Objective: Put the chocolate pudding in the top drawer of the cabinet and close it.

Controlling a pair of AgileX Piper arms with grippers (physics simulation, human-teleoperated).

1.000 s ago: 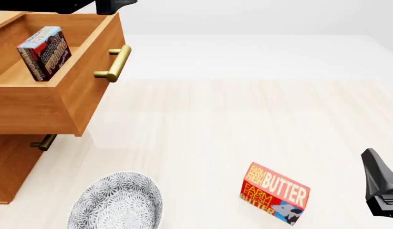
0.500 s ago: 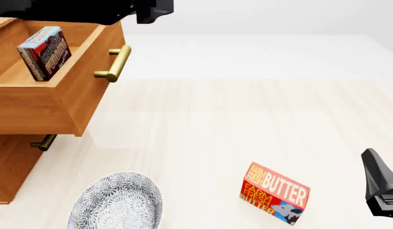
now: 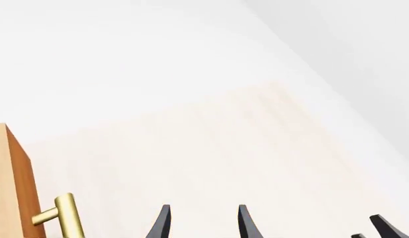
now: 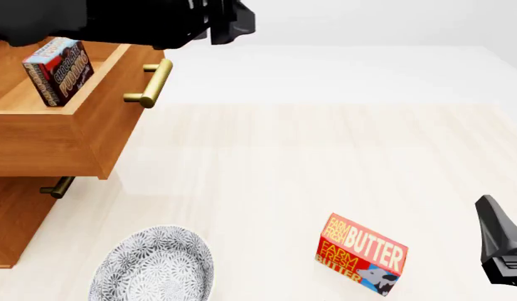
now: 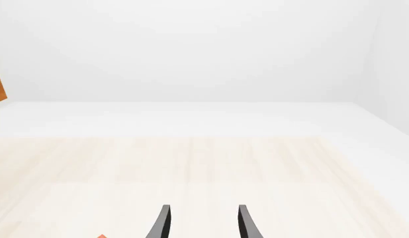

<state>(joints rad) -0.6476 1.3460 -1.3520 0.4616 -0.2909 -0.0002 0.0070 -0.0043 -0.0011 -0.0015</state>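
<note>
The chocolate pudding [image 4: 58, 68] stands tilted inside the top drawer [image 4: 91, 125], which is pulled out of the cabinet [image 4: 15, 219]. Its brass handle [image 4: 150, 81] faces the table. My left gripper [image 4: 233, 22] hangs high, to the right of the handle and past the drawer front. In the left wrist view my left gripper [image 3: 202, 223] is open with nothing between its fingers, and the handle [image 3: 65, 218] shows beside it. My right gripper [image 4: 501, 244] rests low at the right edge; the right wrist view shows my right gripper [image 5: 202, 223] open and empty.
A red butter box [image 4: 361, 254] stands at the front right of the table. A patterned grey plate [image 4: 154, 266] lies near the front, below the drawer. The lower drawer's handle [image 4: 56, 187] sits under the open drawer.
My left arm has swung to the right, from over the open drawer to beyond its handle. The pudding, drawer and right arm have stayed where they were.
</note>
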